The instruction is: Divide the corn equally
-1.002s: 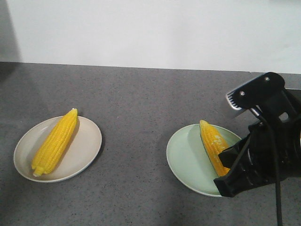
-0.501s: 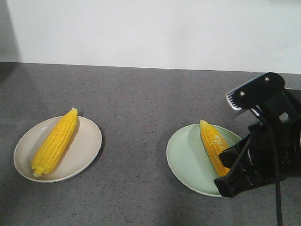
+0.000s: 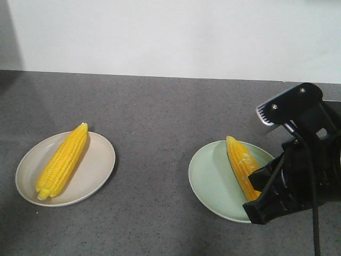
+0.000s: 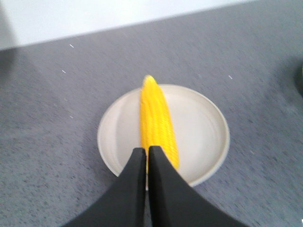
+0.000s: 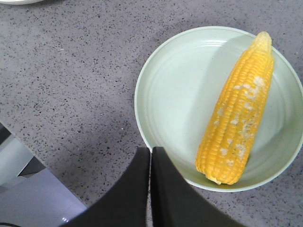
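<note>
Two plates share my grey counter (image 3: 160, 117), each bearing one cob, so what I can see looks evenly split. The beige plate (image 3: 101, 160) at lower left holds a plain yellow cob (image 3: 63, 161) lying diagonally; the pale green plate (image 3: 208, 184) at lower right holds the white-patched cob (image 3: 241, 164) along its right side. My left claw (image 4: 147, 153) and right claw (image 5: 151, 153) are both pressed together, empty, above the plates' near rims.

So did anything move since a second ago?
Nothing visibly changed. The right arm hangs by the green plate, and one corn lies on it. The other corn lies on the beige plate.
</note>
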